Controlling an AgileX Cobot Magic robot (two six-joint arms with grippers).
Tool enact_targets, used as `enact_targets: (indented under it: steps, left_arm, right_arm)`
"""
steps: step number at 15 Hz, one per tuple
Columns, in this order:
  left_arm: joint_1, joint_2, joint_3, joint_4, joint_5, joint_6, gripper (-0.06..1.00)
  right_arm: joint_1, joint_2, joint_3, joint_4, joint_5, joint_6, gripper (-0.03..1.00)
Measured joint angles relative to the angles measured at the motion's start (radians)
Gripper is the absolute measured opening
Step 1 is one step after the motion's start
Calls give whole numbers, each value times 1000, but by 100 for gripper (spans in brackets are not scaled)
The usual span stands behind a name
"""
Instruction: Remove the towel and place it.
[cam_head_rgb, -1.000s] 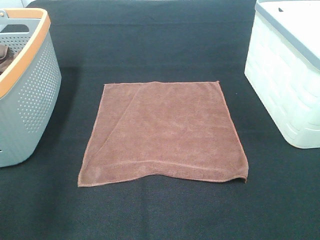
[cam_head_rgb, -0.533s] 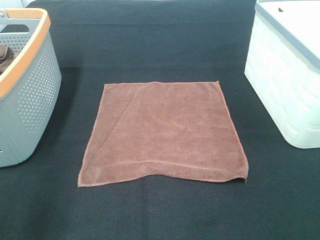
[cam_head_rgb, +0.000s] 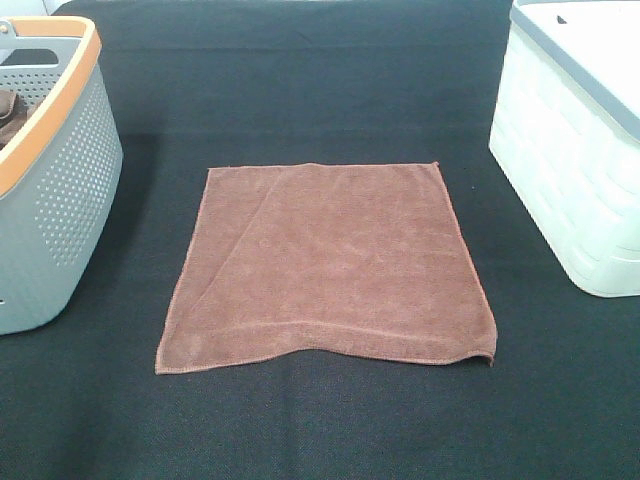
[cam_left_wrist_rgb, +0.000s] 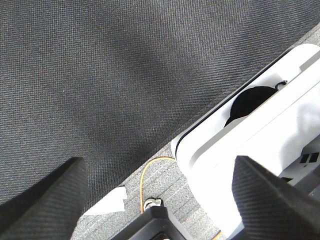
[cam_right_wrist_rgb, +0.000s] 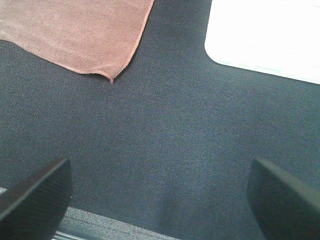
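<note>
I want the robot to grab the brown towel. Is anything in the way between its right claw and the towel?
Nothing visible is. In the right wrist view, the right gripper hangs open over bare black mat, and the towel lies flat just beyond it with its curled corner nearest. The white bin sits off to one side, not between them.

Black cloth-covered table (cam_head_rgb: 300, 90) with flat towel (cam_head_rgb: 325, 265) between grey basket (cam_head_rgb: 60, 200) and white bin (cam_head_rgb: 570, 170).

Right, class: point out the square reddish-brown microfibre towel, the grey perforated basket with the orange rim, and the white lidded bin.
towel (cam_head_rgb: 325, 265), exterior high view, middle of the cloth.
grey basket (cam_head_rgb: 70, 190), exterior high view, perforated side wall.
white bin (cam_head_rgb: 570, 190), exterior high view, front wall.
</note>
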Motion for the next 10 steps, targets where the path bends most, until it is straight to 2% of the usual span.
enact_targets:
  steps: [10]
  left_arm:
    - [0,-2,0,0,1,1,76]
  right_arm:
    - [0,0,0,0,0,0,89]
